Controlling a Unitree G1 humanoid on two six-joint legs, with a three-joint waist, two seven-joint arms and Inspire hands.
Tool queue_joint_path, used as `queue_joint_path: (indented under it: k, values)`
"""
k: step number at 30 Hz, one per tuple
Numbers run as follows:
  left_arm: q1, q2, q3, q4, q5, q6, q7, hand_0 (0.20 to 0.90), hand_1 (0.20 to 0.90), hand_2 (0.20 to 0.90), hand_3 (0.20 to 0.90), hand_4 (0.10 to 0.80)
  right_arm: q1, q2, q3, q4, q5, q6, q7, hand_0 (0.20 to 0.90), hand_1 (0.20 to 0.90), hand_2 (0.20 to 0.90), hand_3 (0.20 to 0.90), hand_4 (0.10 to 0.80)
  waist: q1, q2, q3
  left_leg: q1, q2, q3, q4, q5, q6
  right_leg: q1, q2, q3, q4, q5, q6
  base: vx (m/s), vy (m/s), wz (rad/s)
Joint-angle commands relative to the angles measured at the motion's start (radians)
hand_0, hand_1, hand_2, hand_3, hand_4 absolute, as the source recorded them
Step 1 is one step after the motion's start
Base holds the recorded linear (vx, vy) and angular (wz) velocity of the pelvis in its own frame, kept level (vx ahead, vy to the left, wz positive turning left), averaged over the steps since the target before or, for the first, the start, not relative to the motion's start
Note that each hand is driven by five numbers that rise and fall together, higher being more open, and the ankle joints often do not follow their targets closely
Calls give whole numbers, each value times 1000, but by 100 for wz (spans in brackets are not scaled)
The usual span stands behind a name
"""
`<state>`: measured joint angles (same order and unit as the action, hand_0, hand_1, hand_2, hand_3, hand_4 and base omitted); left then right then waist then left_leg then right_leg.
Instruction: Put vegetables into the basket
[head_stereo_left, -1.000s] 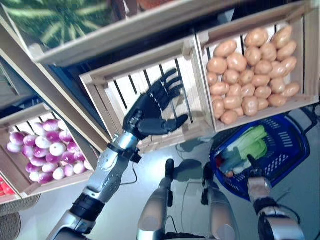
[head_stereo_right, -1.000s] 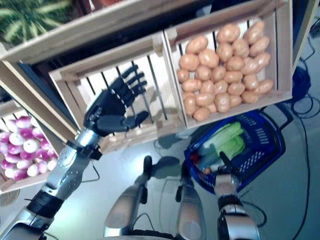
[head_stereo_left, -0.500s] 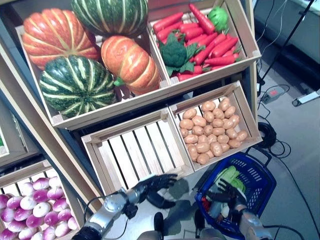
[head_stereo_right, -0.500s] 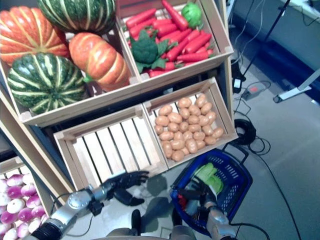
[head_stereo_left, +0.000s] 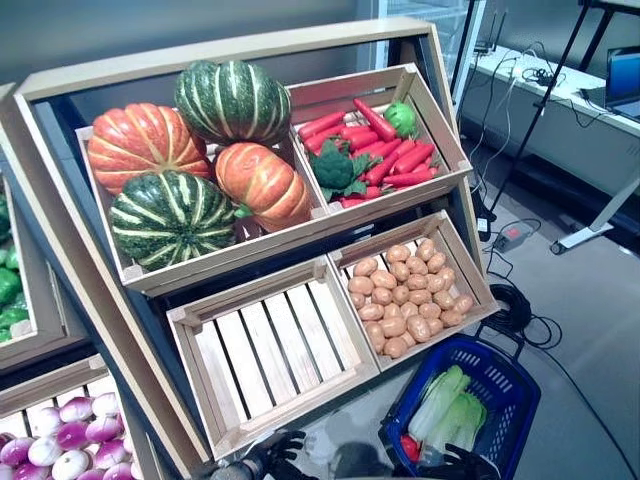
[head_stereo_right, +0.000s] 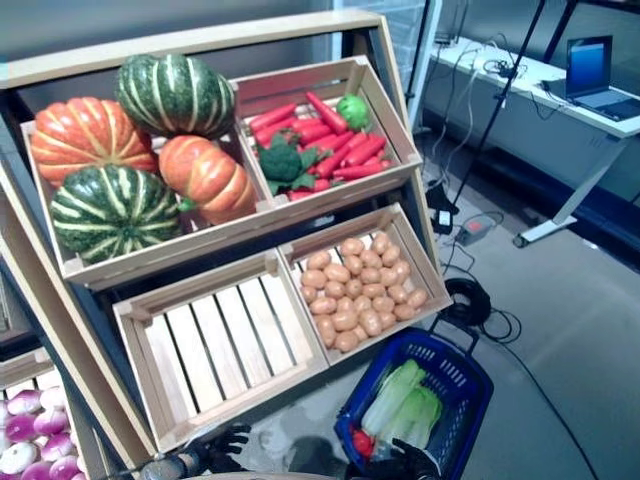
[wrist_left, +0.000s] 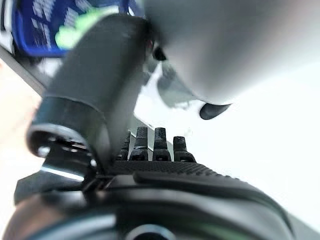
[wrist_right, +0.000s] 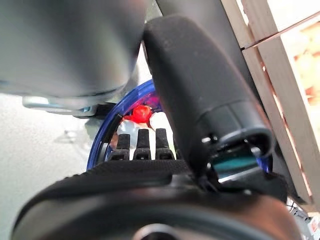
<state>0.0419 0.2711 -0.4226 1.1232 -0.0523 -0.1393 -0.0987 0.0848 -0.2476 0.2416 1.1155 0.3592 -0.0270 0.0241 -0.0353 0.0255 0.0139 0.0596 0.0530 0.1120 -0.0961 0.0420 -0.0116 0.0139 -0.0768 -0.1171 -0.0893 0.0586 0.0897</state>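
A blue basket (head_stereo_left: 522, 386) stands on the floor below the shelf, holding pale green leafy vegetables (head_stereo_left: 446, 412) and a small red one (head_stereo_left: 408, 447). My right hand (head_stereo_left: 457, 465) shows at the view's lower edge, at the basket's near rim. In the right wrist view its fingers (wrist_right: 138, 144) lie straight toward the blue rim (wrist_right: 112, 123) and the red vegetable (wrist_right: 141, 113), holding nothing. My left hand (head_stereo_left: 271, 454) hangs low in front of the empty crate (head_stereo_left: 270, 350). Its fingers (wrist_left: 155, 144) are straight and hold nothing.
The shelf carries pumpkins (head_stereo_left: 190, 150), a crate of carrots (head_stereo_left: 385, 150) with broccoli (head_stereo_left: 335, 170) and a green pepper (head_stereo_left: 400, 117), and a crate of potatoes (head_stereo_left: 400, 310). Purple-white bulbs (head_stereo_left: 60, 440) fill a crate at lower left. A desk (head_stereo_left: 560, 100) stands at the right.
The camera has tilted up, so the whole shelf now shows. My left hand has dropped from in front of the empty crate to below its front edge. The right hand stays by the basket.
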Motion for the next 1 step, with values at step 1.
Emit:
queue_joint_path:
  k: [1]
  values:
    - [-64,0,22,48,54,23,64,900,900,900,900,800,-38,12,15,16,-19,-27,-1,900,900,900,900,800,3,-19,27,8,25,-16,9,-38,-38,42,-55,-12,32,-21,34,0,0,0]
